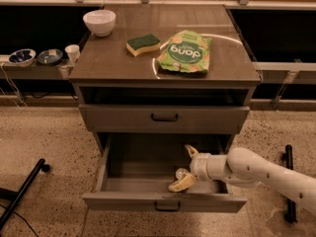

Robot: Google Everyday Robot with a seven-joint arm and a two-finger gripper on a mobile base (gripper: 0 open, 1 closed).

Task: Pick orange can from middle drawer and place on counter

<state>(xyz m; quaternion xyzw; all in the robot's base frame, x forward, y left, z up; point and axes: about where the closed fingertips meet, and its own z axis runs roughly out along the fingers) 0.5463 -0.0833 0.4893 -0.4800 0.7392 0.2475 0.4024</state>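
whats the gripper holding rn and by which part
Nothing yet: the white gripper is open, low in the grey middle drawer, with its fingers spread either side of the small orange can.

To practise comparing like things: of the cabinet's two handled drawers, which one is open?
The lower drawer: it is pulled out, with the claw inside it. The upper drawer is shut.

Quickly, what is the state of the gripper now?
Gripper: open, inside the middle drawer, fingers spread with the orange can between them, not yet gripped.
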